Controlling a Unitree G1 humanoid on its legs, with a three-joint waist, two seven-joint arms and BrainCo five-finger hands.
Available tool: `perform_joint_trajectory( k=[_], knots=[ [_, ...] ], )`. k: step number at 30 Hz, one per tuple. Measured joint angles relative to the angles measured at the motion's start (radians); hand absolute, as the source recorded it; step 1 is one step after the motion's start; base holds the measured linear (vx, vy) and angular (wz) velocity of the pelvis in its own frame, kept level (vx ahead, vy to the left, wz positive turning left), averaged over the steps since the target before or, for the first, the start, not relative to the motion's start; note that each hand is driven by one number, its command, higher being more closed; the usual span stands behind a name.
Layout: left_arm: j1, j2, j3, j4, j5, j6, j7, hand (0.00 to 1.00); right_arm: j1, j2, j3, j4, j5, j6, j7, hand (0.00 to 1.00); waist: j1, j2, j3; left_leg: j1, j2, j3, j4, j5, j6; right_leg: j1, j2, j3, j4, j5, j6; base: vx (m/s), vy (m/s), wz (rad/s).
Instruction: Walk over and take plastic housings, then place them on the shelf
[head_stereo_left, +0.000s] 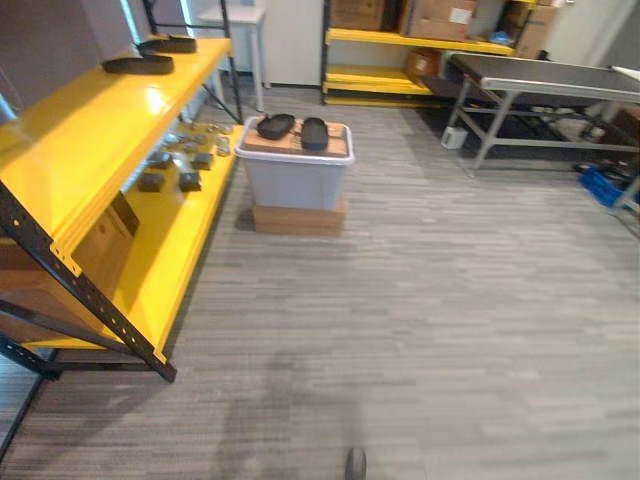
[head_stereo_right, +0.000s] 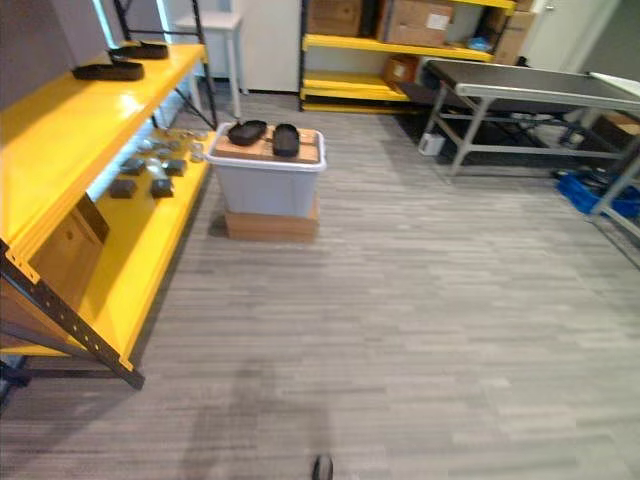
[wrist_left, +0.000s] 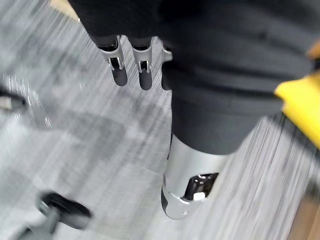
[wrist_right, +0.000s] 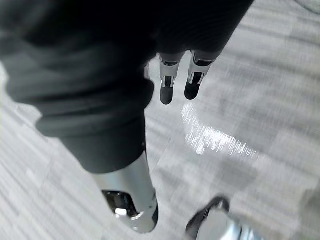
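Two black plastic housings (head_stereo_left: 275, 126) (head_stereo_left: 314, 133) lie side by side on cardboard boxes in a grey bin (head_stereo_left: 293, 182), some way ahead on the floor. Two more black housings (head_stereo_left: 137, 65) (head_stereo_left: 167, 44) rest on the top level of the yellow shelf (head_stereo_left: 110, 130) at my left. My left hand (wrist_left: 120, 66) hangs over the grey floor with straight fingers and nothing in it. My right hand (wrist_right: 167, 82) hangs the same way, open and holding nothing.
The bin stands on a flat cardboard box (head_stereo_left: 298, 218). Several small dark and metal parts (head_stereo_left: 180, 165) lie on the shelf's lower level. A metal table (head_stereo_left: 545, 78) stands at the back right, a blue crate (head_stereo_left: 603, 185) beside it, and a yellow rack (head_stereo_left: 400, 45) with cartons behind.
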Motion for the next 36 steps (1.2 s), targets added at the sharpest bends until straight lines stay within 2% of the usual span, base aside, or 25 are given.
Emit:
perform_joint_trajectory(
  k=[1, 2, 5, 7, 9, 11, 12, 13, 14, 15, 16, 17, 18, 20, 22, 24, 25, 26, 27, 28, 30, 31, 32, 34, 36],
  knots=[
    [0.020, -0.033, 0.065, -0.014, -0.001, 0.004, -0.001, 0.00, 0.000, 0.005, 0.006, -0.036, 0.000, 0.004, 0.005, 0.00, 0.018, 0.023, 0.010, -0.111, 0.062, 0.002, 0.280, 0.071, -0.015, 0.082, 0.045, 0.016, -0.034, -0.030, -0.017, 0.73, -0.230, -0.39],
    [0.035, -0.040, 0.097, -0.015, -0.004, 0.013, 0.000, 0.00, -0.009, 0.012, 0.030, -0.066, -0.001, 0.008, 0.007, 0.00, 0.041, 0.020, 0.013, -0.182, 0.102, 0.036, 0.454, 0.069, -0.009, 0.166, 0.077, 0.049, -0.080, -0.045, -0.034, 0.71, -0.207, -0.55],
    [0.071, -0.063, 0.103, -0.023, -0.005, 0.019, -0.003, 0.00, -0.038, 0.008, 0.109, -0.125, -0.003, 0.015, 0.006, 0.00, 0.094, -0.006, 0.015, -0.337, 0.097, 0.136, 0.506, 0.019, 0.001, 0.326, 0.079, 0.152, -0.187, -0.071, -0.048, 0.67, -0.109, -0.77],
    [0.093, -0.077, 0.089, -0.017, -0.012, 0.018, -0.007, 0.00, -0.098, -0.016, 0.115, -0.120, -0.003, 0.017, 0.006, 0.00, 0.121, -0.007, 0.014, -0.433, 0.044, 0.165, 0.307, -0.029, 0.015, 0.385, 0.053, 0.216, -0.214, -0.107, -0.029, 0.47, 0.023, -0.95],
    [0.142, -0.086, 0.058, -0.028, -0.013, 0.017, -0.017, 0.00, -0.167, -0.025, 0.126, -0.120, -0.003, 0.015, 0.003, 0.00, 0.142, -0.014, 0.016, -0.503, -0.035, 0.194, -0.167, 0.004, 0.048, 0.480, -0.001, 0.272, -0.239, -0.179, 0.012, 0.71, 0.159, -0.93],
    [0.171, -0.091, 0.037, -0.041, -0.012, 0.016, -0.017, 0.00, -0.167, -0.040, 0.175, -0.126, -0.004, 0.014, 0.001, 0.00, 0.156, -0.010, 0.000, -0.539, -0.035, 0.202, -0.283, 0.014, 0.045, 0.520, -0.011, 0.295, -0.247, -0.224, 0.041, 0.66, 0.209, -0.60],
    [0.204, -0.078, 0.022, -0.040, -0.013, 0.018, -0.019, 0.00, -0.140, -0.037, 0.194, -0.118, -0.004, 0.014, 0.002, 0.00, 0.183, -0.036, -0.036, -0.557, -0.060, 0.197, -0.302, 0.017, 0.050, 0.569, -0.046, 0.313, -0.235, -0.283, 0.073, 0.73, 0.249, -0.62],
    [0.218, -0.077, 0.017, -0.036, -0.014, 0.018, -0.018, 0.00, -0.126, -0.042, 0.194, -0.110, -0.004, 0.014, 0.002, 0.00, 0.191, -0.032, -0.059, -0.555, -0.069, 0.168, -0.292, 0.049, 0.077, 0.566, -0.044, 0.316, -0.188, -0.303, 0.095, 0.95, 0.337, -0.55],
    [0.223, -0.068, 0.020, -0.011, -0.024, 0.018, -0.019, 0.00, -0.120, -0.042, 0.185, -0.083, -0.004, 0.013, 0.003, 0.00, 0.182, -0.041, -0.071, -0.523, -0.112, 0.107, -0.281, 0.161, 0.140, 0.517, -0.061, 0.314, 0.029, -0.330, 0.140, 0.87, 0.323, -0.32],
    [0.220, -0.044, -0.006, 0.007, -0.032, 0.018, -0.019, 0.00, -0.118, -0.033, 0.158, -0.049, -0.004, 0.014, 0.003, 0.00, 0.175, -0.056, -0.068, -0.439, -0.140, 0.094, -0.302, 0.195, 0.153, 0.418, -0.089, 0.318, 0.349, -0.272, 0.224, 0.87, 0.353, -0.16],
    [0.222, -0.026, -0.030, 0.012, -0.034, 0.018, -0.019, 0.00, -0.115, -0.025, 0.150, -0.036, -0.005, 0.014, 0.003, 0.00, 0.164, -0.069, -0.063, -0.391, -0.155, 0.092, -0.315, 0.207, 0.148, 0.365, -0.106, 0.326, 0.505, -0.185, 0.288, 1.00, 0.374, 0.21],
    [0.206, 0.013, -0.075, 0.024, -0.037, 0.019, -0.019, 0.00, -0.104, -0.007, 0.151, -0.009, -0.005, 0.014, 0.005, 0.00, 0.135, -0.107, -0.047, -0.298, -0.202, 0.075, -0.337, 0.172, 0.131, 0.282, -0.141, 0.330, 0.740, -0.076, 0.323, 0.79, 0.267, 0.47],
    [0.190, 0.026, -0.089, 0.025, -0.042, 0.019, -0.018, 0.00, -0.091, -0.001, 0.152, -0.001, -0.005, 0.015, 0.006, 0.00, 0.125, -0.117, -0.044, -0.226, -0.222, 0.065, -0.369, 0.153, 0.139, 0.227, -0.173, 0.288, 0.840, -0.083, 0.311, 0.91, 0.267, 0.51],
    [0.155, 0.023, -0.089, 0.012, -0.042, 0.017, -0.019, 0.00, -0.055, 0.002, 0.152, -0.004, -0.014, 0.014, 0.010, 0.00, 0.113, -0.095, -0.051, -0.102, -0.218, 0.038, -0.437, 0.110, 0.144, 0.113, -0.211, 0.167, 0.858, -0.134, 0.225, 0.62, 0.147, 0.36],
    [0.089, 0.026, -0.084, 0.001, -0.044, 0.016, -0.019, 0.00, -0.023, 0.009, 0.135, -0.002, -0.040, 0.015, 0.014, 0.00, 0.103, -0.088, -0.047, 0.005, -0.207, -0.013, -0.501, 0.074, 0.147, 0.011, -0.187, 0.097, 0.677, -0.198, 0.199, 0.72, 0.064, 0.67],
    [0.049, 0.018, -0.079, -0.004, -0.044, 0.014, -0.015, 0.00, 0.004, 0.010, 0.106, -0.002, -0.040, 0.015, 0.013, 0.00, 0.086, -0.081, -0.044, 0.082, -0.195, -0.057, -0.529, 0.031, 0.141, -0.043, -0.139, 0.098, 0.409, -0.196, 0.187, 0.68, -0.042, 0.72],
    [0.030, 0.004, -0.038, -0.005, -0.044, 0.011, -0.009, 0.00, 0.014, 0.015, 0.091, -0.005, -0.040, 0.015, 0.012, 0.00, 0.071, -0.078, -0.046, 0.125, -0.185, -0.084, -0.551, 0.001, 0.129, -0.057, -0.111, 0.098, 0.202, -0.153, 0.157, 0.72, -0.157, 0.76],
    [0.014, -0.016, 0.011, -0.013, -0.045, 0.010, 0.003, 0.00, 0.018, 0.018, 0.088, -0.005, -0.040, 0.015, 0.010, 0.00, 0.059, -0.067, -0.040, 0.164, -0.166, -0.107, -0.558, -0.036, 0.122, -0.075, -0.086, 0.105, 0.074, -0.059, 0.121, 0.74, -0.206, 0.78],
    [0.012, -0.032, 0.033, -0.018, -0.045, 0.008, 0.007, 0.00, 0.025, 0.018, 0.087, -0.006, -0.040, 0.015, 0.010, 0.00, 0.053, -0.052, -0.040, 0.183, -0.147, -0.123, -0.556, -0.054, 0.117, -0.066, -0.068, 0.108, 0.052, -0.001, 0.118, 0.82, -0.289, 0.70],
    [0.015, -0.064, 0.070, -0.038, -0.050, 0.006, 0.009, 0.00, 0.037, 0.018, 0.090, -0.009, -0.041, 0.017, 0.010, 0.00, 0.060, -0.024, -0.046, 0.203, -0.111, -0.132, -0.521, -0.073, 0.102, -0.042, -0.032, 0.108, 0.061, 0.038, 0.066, 0.86, -0.313, 0.43],
    [0.012, -0.103, 0.121, -0.046, -0.062, 0.004, 0.009, 0.00, 0.030, 0.032, 0.094, -0.039, -0.042, 0.016, 0.017, 0.00, 0.078, -0.009, -0.044, 0.124, -0.102, -0.116, -0.295, -0.062, 0.090, -0.018, -0.038, 0.092, 0.136, -0.051, 0.060, 0.83, -0.291, 0.34],
    [0.014, -0.137, 0.151, -0.056, -0.072, 0.004, 0.011, 0.00, 0.032, 0.026, 0.098, -0.057, -0.044, 0.017, 0.018, 0.00, 0.076, 0.013, -0.020, 0.051, -0.090, -0.100, -0.036, -0.008, 0.069, 0.032, -0.043, 0.064, 0.198, -0.109, 0.054, 0.69, -0.250, 0.69],
    [0.027, -0.146, 0.158, -0.043, -0.085, 0.008, 0.012, 0.00, 0.036, 0.018, 0.116, -0.063, -0.042, 0.020, 0.017, 0.00, 0.075, 0.026, -0.014, -0.080, -0.047, -0.100, 0.283, 0.120, 0.022, 0.133, -0.035, 0.043, 0.173, -0.161, 0.029, 0.77, -0.264, 0.66],
    [0.058, -0.141, 0.148, -0.055, -0.104, 0.007, 0.012, 0.00, 0.017, 0.013, 0.136, -0.064, -0.038, 0.022, 0.015, 0.00, 0.106, 0.026, -0.006, -0.242, 0.013, -0.048, 0.596, 0.108, 0.013, 0.265, -0.008, 0.061, 0.090, -0.208, 0.036, 0.63, -0.172, -0.01],
    [0.098, -0.116, 0.135, -0.039, -0.125, 0.009, 0.008, 0.00, -0.017, 0.017, 0.139, -0.064, -0.038, 0.021, 0.016, 0.00, 0.127, -0.011, -0.003, -0.328, 0.043, 0.040, 0.564, 0.048, 0.024, 0.378, -0.024, 0.086, -0.013, -0.208, 0.036, 0.58, -0.065, -0.46]
  ],
)
